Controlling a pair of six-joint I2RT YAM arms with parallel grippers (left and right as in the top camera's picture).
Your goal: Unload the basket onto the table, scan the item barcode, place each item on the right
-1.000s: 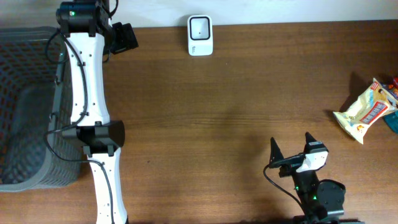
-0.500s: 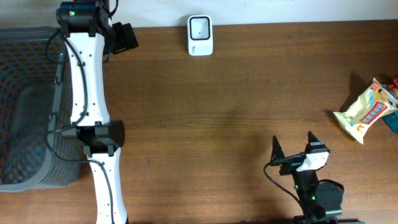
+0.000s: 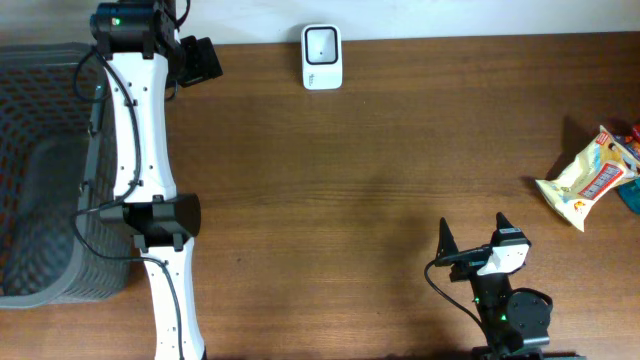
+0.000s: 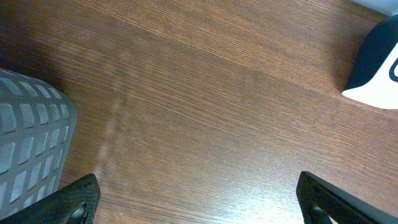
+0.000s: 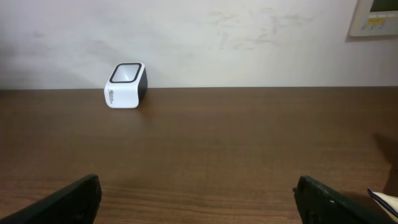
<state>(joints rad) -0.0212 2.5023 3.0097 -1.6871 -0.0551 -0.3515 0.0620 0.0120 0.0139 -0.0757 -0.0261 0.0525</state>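
Note:
The item, a yellow and white snack packet, lies flat at the table's right edge. The white barcode scanner stands at the back middle; it shows far off on the left in the right wrist view and at the upper right edge of the left wrist view. My right gripper is open near the front edge, left of the packet and well apart from it, with bare wood between its fingers. My left gripper is open at the back left, over bare table, left of the scanner.
A grey mesh basket fills the far left, its rim beside my left gripper. More packaged goods poke in at the right edge next to the packet. A pale wall runs behind the table's back edge.
My right arm has barely moved. The left arm, scanner and packet have not moved.

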